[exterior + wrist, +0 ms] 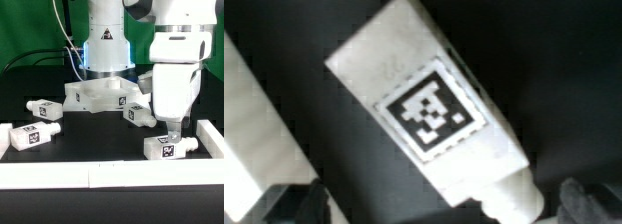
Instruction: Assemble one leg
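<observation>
A leg (165, 147), a small white block with a black-and-white tag, lies on the black table near the front wall at the exterior view's right. My gripper (173, 129) hangs just above it, fingers pointing down. In the wrist view the leg (423, 110) fills the middle, with its tag facing the camera and its round peg (509, 200) near the fingers. My gripper (438, 207) is open. Its dark fingertips (292, 204) stand on either side of the leg's peg end, with a gap on one side. It holds nothing.
Three more legs lie on the table: one (45, 107) and another (30, 136) at the exterior view's left, and a third (138, 113) by the white top (98, 97) at the back. A low white wall (110, 175) runs along the front and the right side.
</observation>
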Motion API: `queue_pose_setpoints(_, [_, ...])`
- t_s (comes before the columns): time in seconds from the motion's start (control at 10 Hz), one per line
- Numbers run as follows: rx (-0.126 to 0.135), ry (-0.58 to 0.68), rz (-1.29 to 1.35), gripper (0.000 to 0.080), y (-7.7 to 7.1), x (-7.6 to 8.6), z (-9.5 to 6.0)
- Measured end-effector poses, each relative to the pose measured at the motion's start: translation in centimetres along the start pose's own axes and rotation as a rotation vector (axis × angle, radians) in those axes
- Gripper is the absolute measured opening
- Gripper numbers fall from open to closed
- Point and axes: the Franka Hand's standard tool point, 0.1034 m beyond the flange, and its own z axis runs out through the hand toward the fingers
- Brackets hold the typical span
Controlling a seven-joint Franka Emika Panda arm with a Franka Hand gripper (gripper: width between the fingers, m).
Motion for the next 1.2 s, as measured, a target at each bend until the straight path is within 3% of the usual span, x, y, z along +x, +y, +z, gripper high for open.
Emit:
queue_pose_setpoints(0.2, [-0.009,0.003,-0.031,0.0649,0.2,0.0,0.1])
queue_pose_setpoints(0.3, [-0.056,0.023,-0.140,0.0649,1.0,-0.2,0.3])
queue_pose_setpoints(0.6, [-0.095,0.047,-0.228,0.0649,2.5,-1.1,0.8])
queue_pose_setpoints(1.2, [-0.096,0.048,-0.224,0.0649,2.5,-1.0,0.7])
